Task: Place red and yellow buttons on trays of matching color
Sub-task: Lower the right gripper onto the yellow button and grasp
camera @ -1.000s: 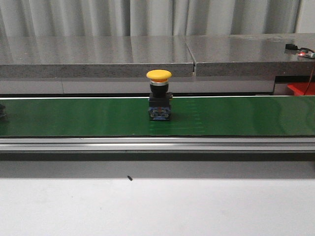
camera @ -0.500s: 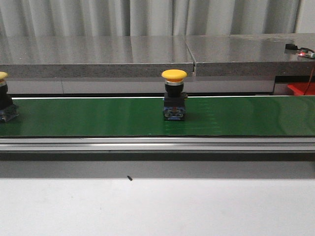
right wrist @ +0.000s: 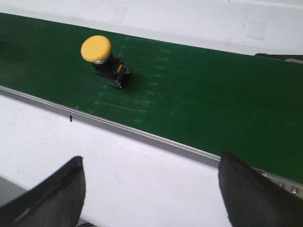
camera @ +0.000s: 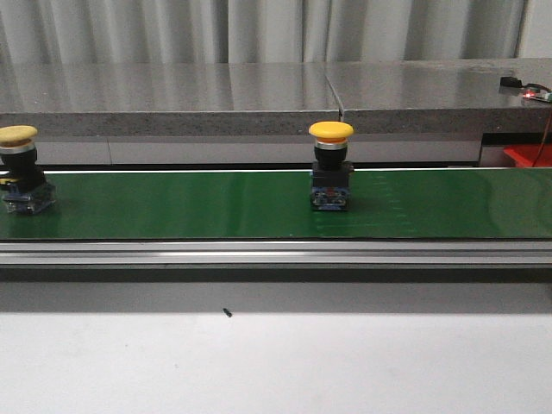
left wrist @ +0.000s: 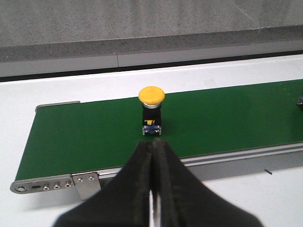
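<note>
Front view: two yellow buttons (camera: pixel 331 166) (camera: pixel 21 170) stand upright, well apart, on the green belt (camera: pixel 190 205).

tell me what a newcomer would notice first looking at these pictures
Two yellow mushroom-cap push buttons on black bodies stand upright on the long green conveyor belt: one near the middle, the other at the belt's far left end. The left gripper hangs shut short of the left-hand button, while the right gripper is open near the middle one. A red object shows at the far right edge.
</note>
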### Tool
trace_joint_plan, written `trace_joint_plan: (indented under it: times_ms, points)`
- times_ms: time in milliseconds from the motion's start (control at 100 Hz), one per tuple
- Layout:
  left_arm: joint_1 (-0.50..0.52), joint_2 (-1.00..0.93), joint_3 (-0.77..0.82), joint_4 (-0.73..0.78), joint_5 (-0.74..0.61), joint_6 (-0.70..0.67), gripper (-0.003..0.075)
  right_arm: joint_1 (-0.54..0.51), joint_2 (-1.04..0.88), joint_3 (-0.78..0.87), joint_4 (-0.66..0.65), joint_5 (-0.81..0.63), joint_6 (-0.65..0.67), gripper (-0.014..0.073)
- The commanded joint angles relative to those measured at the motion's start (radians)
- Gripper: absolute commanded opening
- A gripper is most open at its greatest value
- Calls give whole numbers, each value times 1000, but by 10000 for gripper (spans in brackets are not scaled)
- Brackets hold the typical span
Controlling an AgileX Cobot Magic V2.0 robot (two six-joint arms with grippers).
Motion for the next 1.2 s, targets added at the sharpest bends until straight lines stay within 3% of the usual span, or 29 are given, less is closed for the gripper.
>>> trace_joint_plan:
  times_ms: [0, 250, 710, 1190]
  points:
    - [-5, 6, -26, -12, -72, 1, -20, -1, 43, -30, 83, -47, -57, 611]
    - [-5, 6, -26, -12, -72, 1, -20, 59, 238, -145, 54, -53, -96, 611]
    - [-5, 6, -26, -12, -72, 1, -20, 265, 567, -357, -165, -127, -60, 611]
    - [-5, 6, -26, -12, -73, 1, -20, 278, 698, -425, -171, -181, -60, 611]
